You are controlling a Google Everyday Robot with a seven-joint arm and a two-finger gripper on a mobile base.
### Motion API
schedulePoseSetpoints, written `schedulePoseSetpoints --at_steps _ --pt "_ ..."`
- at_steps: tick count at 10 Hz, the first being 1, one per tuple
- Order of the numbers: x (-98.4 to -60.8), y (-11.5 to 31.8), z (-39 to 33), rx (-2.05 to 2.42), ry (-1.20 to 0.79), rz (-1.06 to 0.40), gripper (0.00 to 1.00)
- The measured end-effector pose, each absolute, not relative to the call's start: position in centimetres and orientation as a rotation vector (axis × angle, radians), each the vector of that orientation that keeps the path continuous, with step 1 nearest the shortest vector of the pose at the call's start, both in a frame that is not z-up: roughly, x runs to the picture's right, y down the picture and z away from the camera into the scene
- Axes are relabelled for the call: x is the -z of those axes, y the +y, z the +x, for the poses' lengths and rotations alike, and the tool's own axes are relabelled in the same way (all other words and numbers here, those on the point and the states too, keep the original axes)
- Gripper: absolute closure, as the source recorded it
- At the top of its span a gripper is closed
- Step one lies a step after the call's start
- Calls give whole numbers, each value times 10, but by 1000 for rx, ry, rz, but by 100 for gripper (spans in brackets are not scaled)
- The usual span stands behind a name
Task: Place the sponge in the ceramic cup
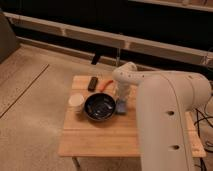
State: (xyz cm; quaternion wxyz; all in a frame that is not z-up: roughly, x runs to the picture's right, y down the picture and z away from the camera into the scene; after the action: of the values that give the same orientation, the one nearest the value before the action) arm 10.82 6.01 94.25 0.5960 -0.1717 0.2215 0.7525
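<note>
Count: 1 sponge [123, 107], 1 ceramic cup [76, 102], 1 dark bowl [89, 108], 1 black bar [93, 83], 1 thin orange item [106, 84]. All sit on one wooden desk [100, 138].

Sponge: small, flat, blue block, lying on the desk just beside the bowl's right rim, partly hidden under the wrist. Not in the cup.

Cup: cream-white, short, round, upright, at the bowl's left side, about touching it. So the bowl sits between cup and sponge. Bar and orange item are at the far edge, near each other.

Arm [160, 115]: one big white link rises from bottom right, bends at a rounded joint over the desk's far-right area, and the wrist points straight down. End effector [121, 98] is right over the sponge, fingers apart, nothing clamped. Can't tell if the tips touch the sponge.
</note>
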Motion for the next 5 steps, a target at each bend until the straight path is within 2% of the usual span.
schedulePoseSetpoints --at_steps 5 --pt "-953 71 110 -1704 548 -414 35"
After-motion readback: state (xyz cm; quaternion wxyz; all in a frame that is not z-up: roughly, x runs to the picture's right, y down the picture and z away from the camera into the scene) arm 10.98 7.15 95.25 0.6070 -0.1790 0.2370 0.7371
